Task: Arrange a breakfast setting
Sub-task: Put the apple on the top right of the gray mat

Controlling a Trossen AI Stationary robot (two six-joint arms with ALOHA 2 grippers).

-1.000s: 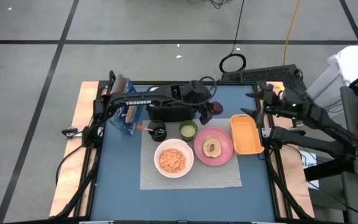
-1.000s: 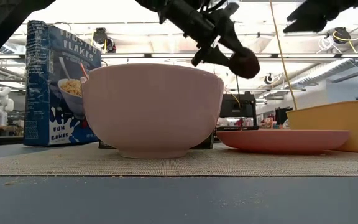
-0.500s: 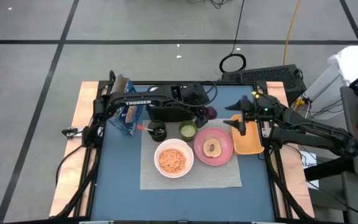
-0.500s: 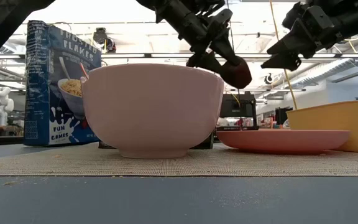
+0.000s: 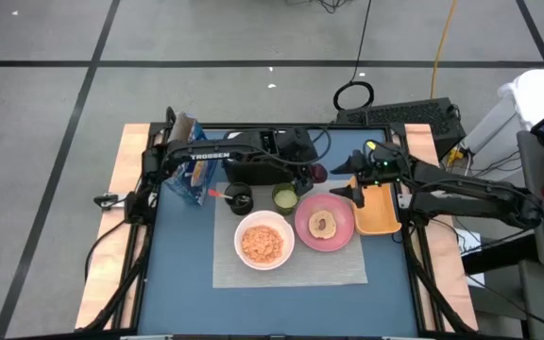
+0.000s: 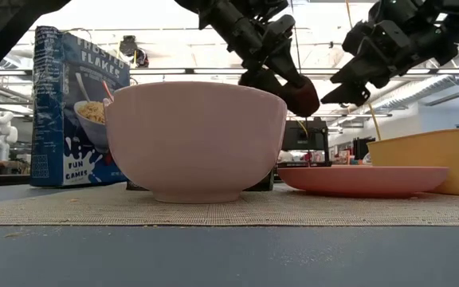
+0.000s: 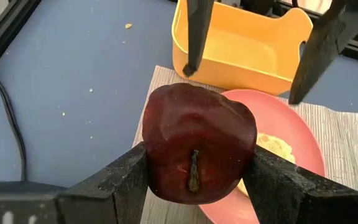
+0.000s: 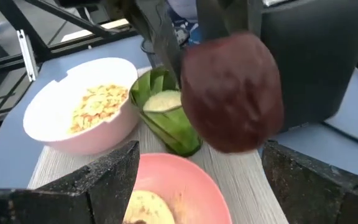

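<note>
The left gripper [image 7: 194, 186] hangs above the table with a dark red apple [image 7: 197, 146] clamped between its two fingers, stem end facing the wrist camera. The apple is glossy, slightly dented and lumpy. It sits in the air above the far edge of the grey mat [image 5: 291, 269], beside the pink plate [image 5: 338, 227] and behind the small green cup [image 5: 285, 196].

The right gripper [image 5: 355, 187] is close by, its fingers spread wide and holding nothing, pointed at the apple from the side of the orange tray [image 5: 378, 208]. In the right wrist view the apple fills the gap ahead of those open fingers without touching them.

On the woven, ribbed mat stand a smooth white bowl [image 5: 263, 241] filled with orange-brown flakes, and the round plate carrying a pale slice with a dark spot in its middle. The green cup holds something whitish. A black cup [image 5: 241, 199] with a red-handled spoon [image 5: 217, 194] sits at the mat's far left corner. The blue cereal box [image 6: 78, 108] stands upright on the blue tabletop behind the bowl. A black toaster [image 5: 258, 172] lies under the left arm. The tray is a plain plastic rectangle with rounded corners, just beside the plate.
</note>
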